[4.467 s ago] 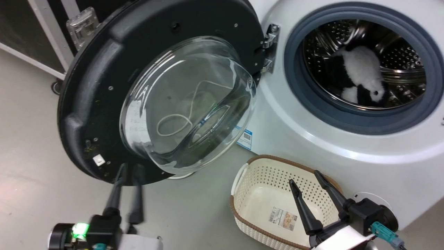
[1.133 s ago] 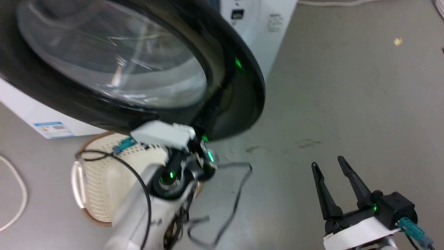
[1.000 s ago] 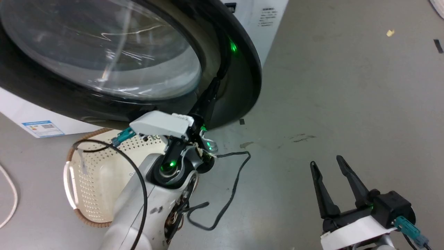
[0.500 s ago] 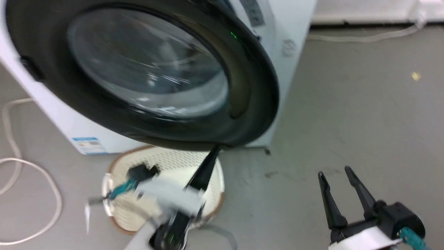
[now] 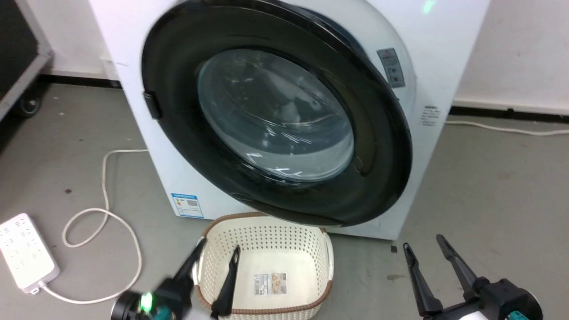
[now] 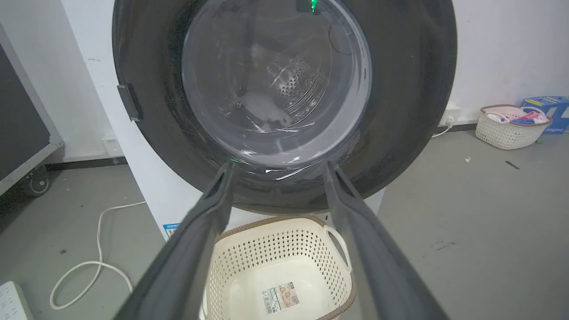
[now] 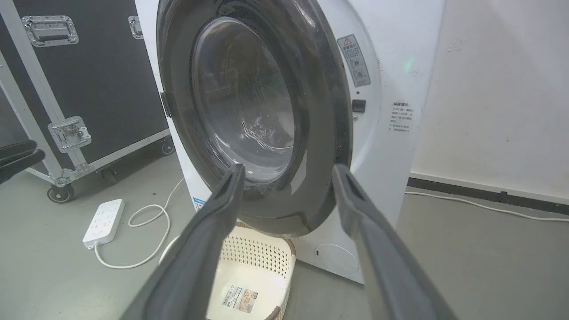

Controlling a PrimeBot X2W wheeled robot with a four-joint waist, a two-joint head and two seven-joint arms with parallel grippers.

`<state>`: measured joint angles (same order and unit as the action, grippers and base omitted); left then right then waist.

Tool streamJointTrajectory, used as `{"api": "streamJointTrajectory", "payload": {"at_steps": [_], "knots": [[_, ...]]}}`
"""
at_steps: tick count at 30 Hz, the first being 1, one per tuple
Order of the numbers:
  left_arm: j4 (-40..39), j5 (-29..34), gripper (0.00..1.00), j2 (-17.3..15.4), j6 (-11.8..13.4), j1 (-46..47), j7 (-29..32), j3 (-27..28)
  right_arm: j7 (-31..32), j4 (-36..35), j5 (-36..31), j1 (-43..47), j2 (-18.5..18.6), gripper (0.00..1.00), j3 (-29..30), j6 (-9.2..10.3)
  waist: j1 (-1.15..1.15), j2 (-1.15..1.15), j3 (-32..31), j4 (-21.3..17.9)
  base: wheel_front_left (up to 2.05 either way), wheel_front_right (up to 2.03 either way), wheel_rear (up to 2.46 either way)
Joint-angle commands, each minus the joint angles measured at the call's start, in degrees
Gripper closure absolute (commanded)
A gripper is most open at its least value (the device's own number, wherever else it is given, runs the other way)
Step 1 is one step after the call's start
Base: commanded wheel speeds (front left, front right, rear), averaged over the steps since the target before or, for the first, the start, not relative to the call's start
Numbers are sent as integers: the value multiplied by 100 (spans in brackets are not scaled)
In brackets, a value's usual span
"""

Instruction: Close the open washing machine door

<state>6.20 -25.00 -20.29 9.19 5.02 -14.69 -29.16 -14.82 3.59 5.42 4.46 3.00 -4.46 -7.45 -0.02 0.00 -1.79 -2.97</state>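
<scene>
The washing machine [image 5: 444, 26] stands white and upright in front of me. Its black-framed door [image 5: 178, 115], with the clear glass bowl in the middle, is swung over the drum opening; the right rim still stands a little off the front panel. My left gripper [image 5: 218, 246] is open and holds nothing. It hangs over the cream basket, below the door and apart from it. The left wrist view looks between the open left gripper [image 6: 279, 165] at the door [image 6: 400, 89]. My right gripper [image 5: 423, 242] is open and holds nothing at the lower right, over the floor. The right gripper [image 7: 288, 168] faces the door [image 7: 320, 111] from a distance.
A cream perforated basket [image 5: 262, 233] sits on the floor against the washer's foot. A white power strip [image 5: 24, 249] and its looped cable [image 5: 106, 213] lie to the left. A black wheeled case [image 7: 89, 66] stands left of the washer. Another basket [image 6: 511, 129] sits by the far wall.
The door has swung from wide open to over the drum opening. My left gripper, which was at the door's edge, has drawn back over the basket. The head camera has turned meanwhile.
</scene>
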Motion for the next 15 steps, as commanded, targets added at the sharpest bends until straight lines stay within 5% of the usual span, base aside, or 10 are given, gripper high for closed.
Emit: {"api": "streamJointTrajectory", "payload": {"at_steps": [1,8,15], "knots": [[-98,385,0,22,78,-239,-29,57,-18,-24,-47,90,-13,0,14,-3,2,0,-91,99,0,0,0],[-643,931,0,566,159,-932,-30,1013,-18,-2,-42,303,-9,0,75,-3,2,0,-133,247,0,0,0],[-604,1200,0,943,-281,-1209,-30,1518,-18,77,-32,366,-10,0,69,-3,2,0,-102,414,0,0,0]]}}
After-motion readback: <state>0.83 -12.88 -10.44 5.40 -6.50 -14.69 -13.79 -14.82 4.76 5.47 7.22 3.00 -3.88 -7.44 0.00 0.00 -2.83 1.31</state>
